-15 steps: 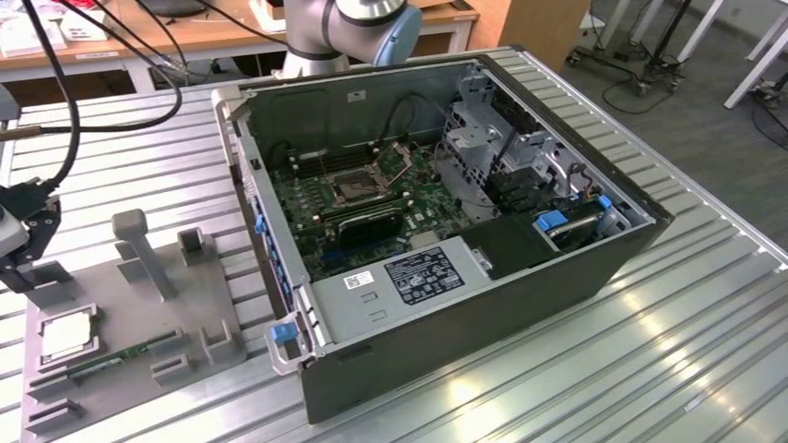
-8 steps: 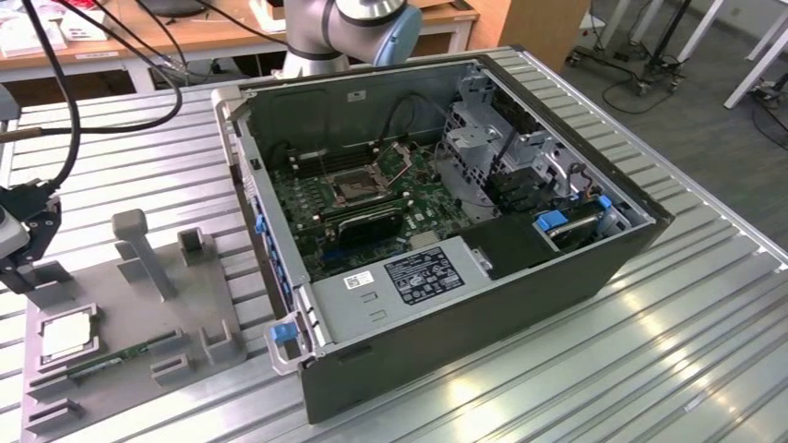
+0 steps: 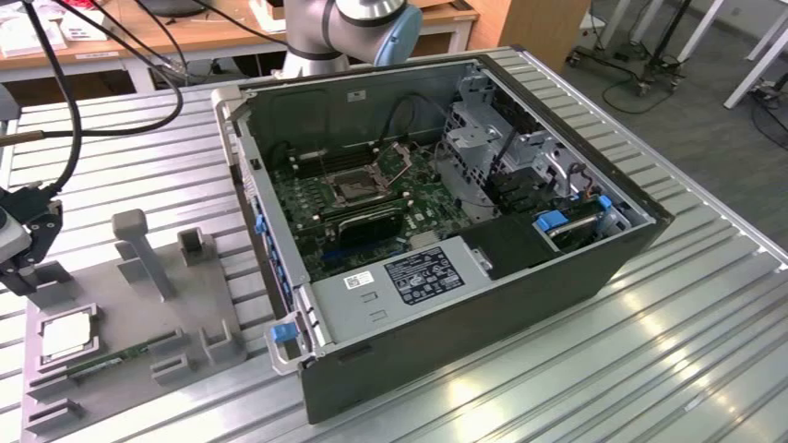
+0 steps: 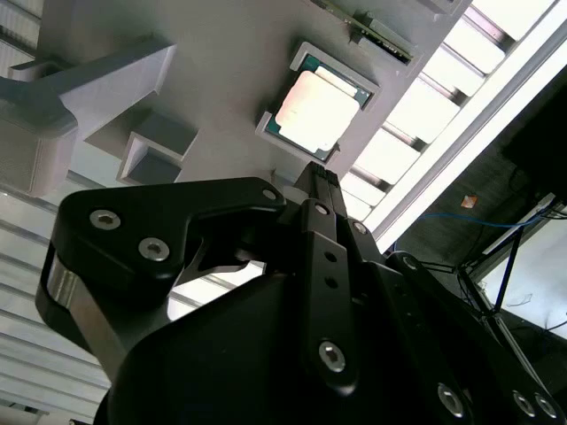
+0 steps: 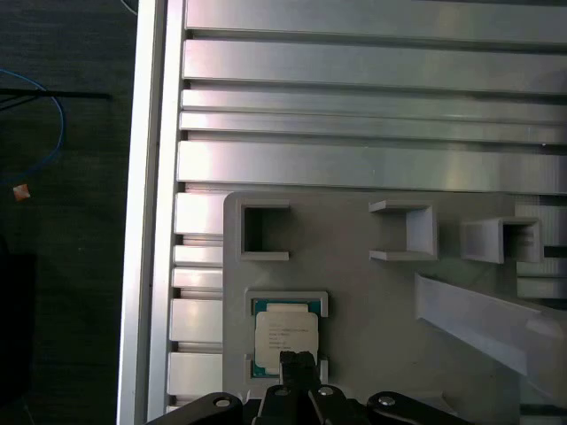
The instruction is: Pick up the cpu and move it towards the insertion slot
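On the slatted table (image 3: 689, 305): open computer case (image 3: 493, 305), insertion slot (image 3: 349, 187) on its green board; beside it, grey fixture plate (image 3: 111, 309). Flat in a plate pocket, cpu (image 5: 286, 335), silvery top up, square, edges parallel to pocket walls. Hovering over its edge, hand (image 5: 298, 360), fingers pressed together, empty.

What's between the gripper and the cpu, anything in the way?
Nothing visible. In the first wrist view the cpu lies bare in its pocket on the gray fixture plate, and the gripper is right over one edge of it. The plate's raised blocks stand off to the side.
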Robot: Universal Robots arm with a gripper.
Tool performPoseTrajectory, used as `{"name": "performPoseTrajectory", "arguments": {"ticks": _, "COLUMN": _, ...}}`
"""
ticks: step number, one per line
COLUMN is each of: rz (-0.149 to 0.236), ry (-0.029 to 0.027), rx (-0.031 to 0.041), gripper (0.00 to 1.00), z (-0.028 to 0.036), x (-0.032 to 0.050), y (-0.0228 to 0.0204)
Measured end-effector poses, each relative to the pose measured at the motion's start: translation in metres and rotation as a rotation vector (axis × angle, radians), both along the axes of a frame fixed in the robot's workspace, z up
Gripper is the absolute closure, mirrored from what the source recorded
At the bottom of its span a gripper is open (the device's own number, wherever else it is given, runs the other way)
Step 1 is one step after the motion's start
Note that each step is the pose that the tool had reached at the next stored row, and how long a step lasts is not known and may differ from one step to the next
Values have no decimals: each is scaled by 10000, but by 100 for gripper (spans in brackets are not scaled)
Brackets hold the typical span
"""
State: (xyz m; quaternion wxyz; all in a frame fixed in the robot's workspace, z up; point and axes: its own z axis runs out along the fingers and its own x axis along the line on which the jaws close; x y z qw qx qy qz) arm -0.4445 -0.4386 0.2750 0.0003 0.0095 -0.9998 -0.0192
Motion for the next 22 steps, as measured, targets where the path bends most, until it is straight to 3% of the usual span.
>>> {"name": "performPoseTrajectory", "arguments": {"ticks": 3, "rz": 0, "ry": 2, "rx": -1, "gripper": 89, "z": -40, "x": 0, "y": 0}}
{"name": "performPoseTrajectory", "arguments": {"ticks": 22, "rz": 1, "ry": 1, "rx": 0, "gripper": 89, "z": -96, "x": 0, "y": 0}}
